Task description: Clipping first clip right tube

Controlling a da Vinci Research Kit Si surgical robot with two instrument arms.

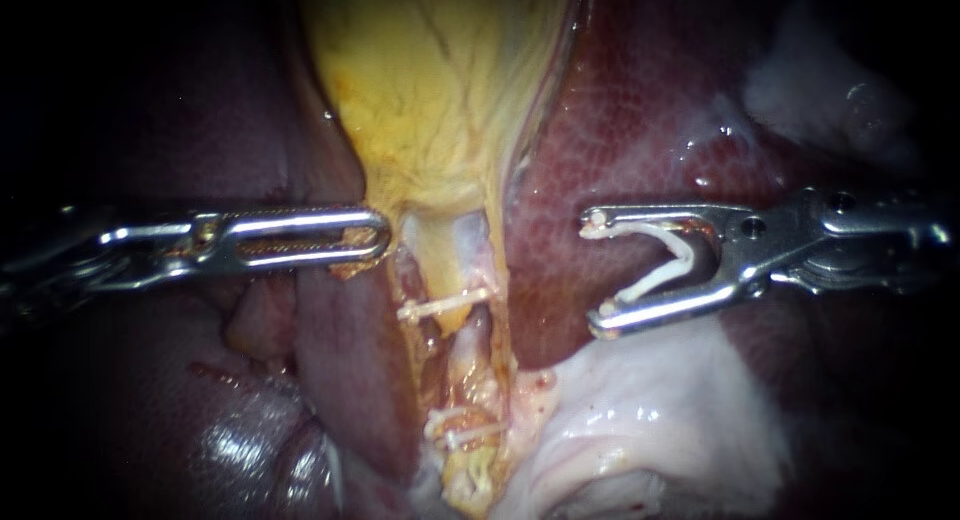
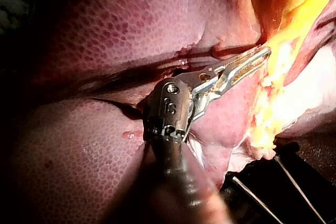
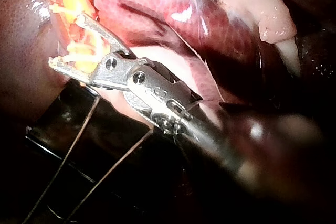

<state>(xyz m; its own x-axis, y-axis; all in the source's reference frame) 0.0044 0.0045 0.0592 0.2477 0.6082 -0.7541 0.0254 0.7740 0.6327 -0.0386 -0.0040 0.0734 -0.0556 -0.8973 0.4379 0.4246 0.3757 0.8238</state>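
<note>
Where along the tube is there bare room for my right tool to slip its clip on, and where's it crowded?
Bare: the tube between the upper clip and the lower clip. Also open: liver between the tube and the right tool holding its loaded clip. Crowded: above the upper clip, where the left tool grips the gallbladder.

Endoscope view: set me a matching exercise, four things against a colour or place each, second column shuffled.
1 gallbladder
2 liver
3 open clip
4 left instrument

a dark red
b held by the right instrument
c yellow
d comes in from the left, tip at the gallbladder's neck

Pairs: 1-c, 2-a, 3-b, 4-d
</note>
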